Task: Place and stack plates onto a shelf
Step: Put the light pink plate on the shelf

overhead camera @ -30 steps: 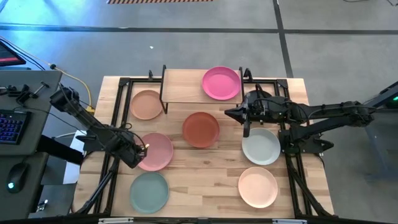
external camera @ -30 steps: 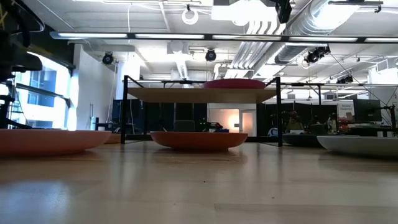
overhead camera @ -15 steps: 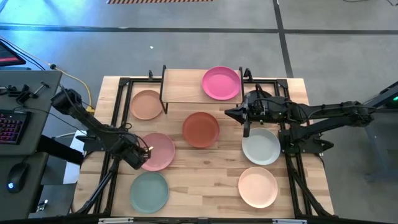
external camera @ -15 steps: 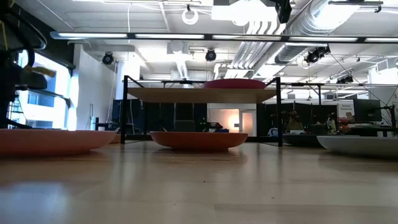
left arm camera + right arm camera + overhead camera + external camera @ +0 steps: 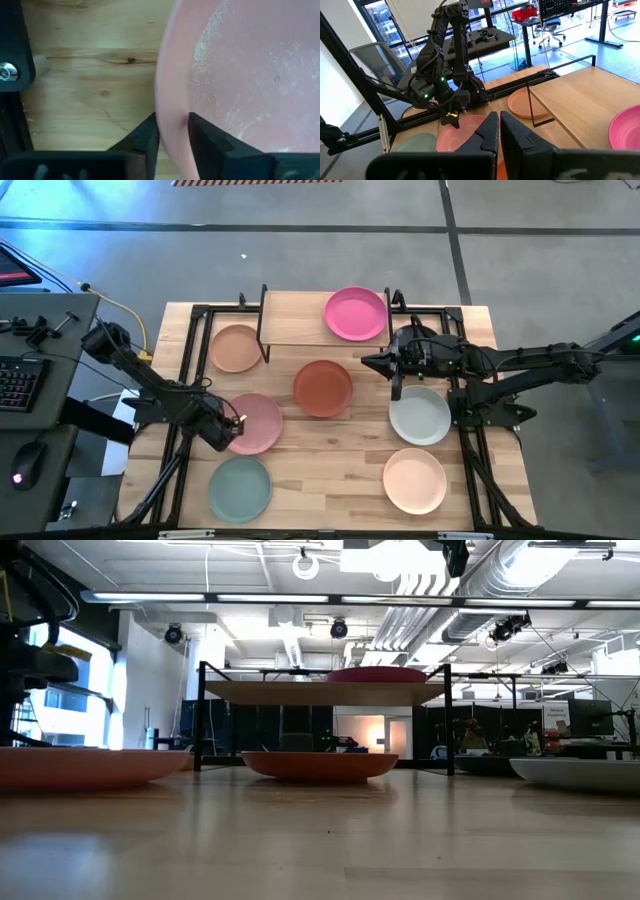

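Observation:
The light pink plate lies flat on the table, left of centre, and my left gripper is closing on its left rim. My right gripper hovers shut between the terracotta plate and the pale grey-white plate, touching nothing. The magenta plate rests on the right half of the shelf. A peach plate, the sage green plate and a cream plate lie on the table. A dark plate lies at the table's back right, partly under my right arm. My left gripper is closing on the light pink plate at its left rim. One finger is outside the rim and the other finger is inside the plate. The fingers come in low from the table's left. The plate still rests on the table.
Black frame rails run along the table's left and right sides and behind the shelf. The left half of the shelf top is bare wood. A desk with a keyboard stands left of the table.
My left gripper has moved a little toward the table's right, onto the light pink plate's left rim. The right arm has kept still.

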Controlling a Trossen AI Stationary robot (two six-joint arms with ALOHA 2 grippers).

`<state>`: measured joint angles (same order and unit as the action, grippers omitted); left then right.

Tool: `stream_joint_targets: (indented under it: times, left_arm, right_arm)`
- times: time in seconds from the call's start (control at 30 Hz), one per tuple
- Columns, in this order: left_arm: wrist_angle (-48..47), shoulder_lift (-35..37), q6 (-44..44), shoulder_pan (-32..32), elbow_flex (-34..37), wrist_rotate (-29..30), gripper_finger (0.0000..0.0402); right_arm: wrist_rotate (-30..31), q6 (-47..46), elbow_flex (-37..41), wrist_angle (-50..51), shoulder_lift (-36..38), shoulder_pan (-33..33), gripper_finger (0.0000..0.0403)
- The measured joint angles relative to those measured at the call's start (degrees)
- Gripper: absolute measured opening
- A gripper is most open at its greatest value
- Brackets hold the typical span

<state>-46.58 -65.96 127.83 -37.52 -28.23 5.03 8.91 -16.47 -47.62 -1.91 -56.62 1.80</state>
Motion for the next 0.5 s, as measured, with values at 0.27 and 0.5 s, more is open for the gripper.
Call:
stream_joint_targets:
  times: [0.27,0.5]
  left_arm:
    - [-1.1,3.6,-0.9,0.0,-0.1,2.8,0.0008]
    - [-1.6,7.1,-2.8,0.0,-0.1,3.2,0.0002]
  right_arm:
    - [0.0,-0.2,0.0,0.0,0.0,0.0,0.0000]
    - [0.0,-0.2,0.0,0.0,0.0,0.0,0.0000]
